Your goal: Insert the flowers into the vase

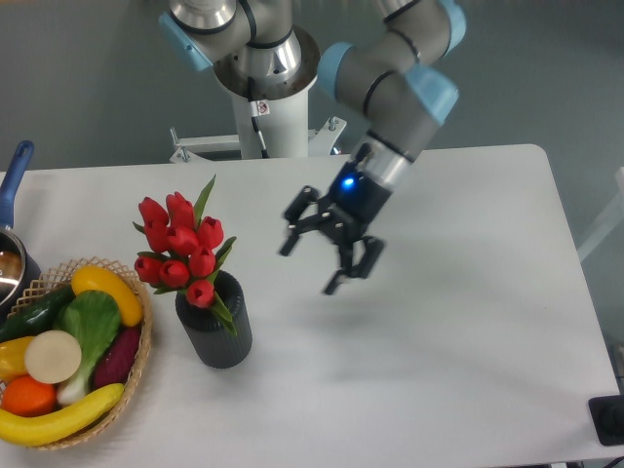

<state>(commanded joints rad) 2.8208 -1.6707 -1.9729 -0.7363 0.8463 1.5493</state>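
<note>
The flowers, a bunch of red tulip buds with green leaves, stand upright in the vase, a short dark grey ribbed cylinder at the table's front left. Their stems are hidden inside it. My gripper hangs over the table to the right of the flowers, well apart from them. Its fingers are spread open and hold nothing.
A woven basket of fruit and vegetables sits left of the vase, almost touching it. A pot with a blue handle is at the far left edge. A dark object sits at the front right corner.
</note>
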